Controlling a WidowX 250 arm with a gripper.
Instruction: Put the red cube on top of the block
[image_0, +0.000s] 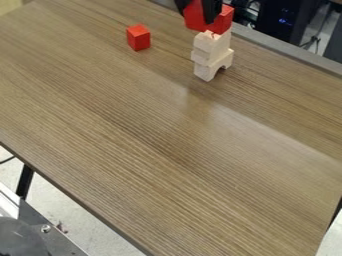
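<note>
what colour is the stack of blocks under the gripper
Pale, light wood, seen in the camera view.

Wood-grain tabletop, pale speckled floor

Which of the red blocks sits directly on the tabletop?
The small red cube, standing apart from the pale wooden stack; the other red block is up at the gripper.

Tabletop, brown wood-grain, central. Black equipment, small blue lights, beyond it at one o'clock. Black table leg, eight o'clock. Metal panel with bolt, seven o'clock, near pale speckled floor.
</note>
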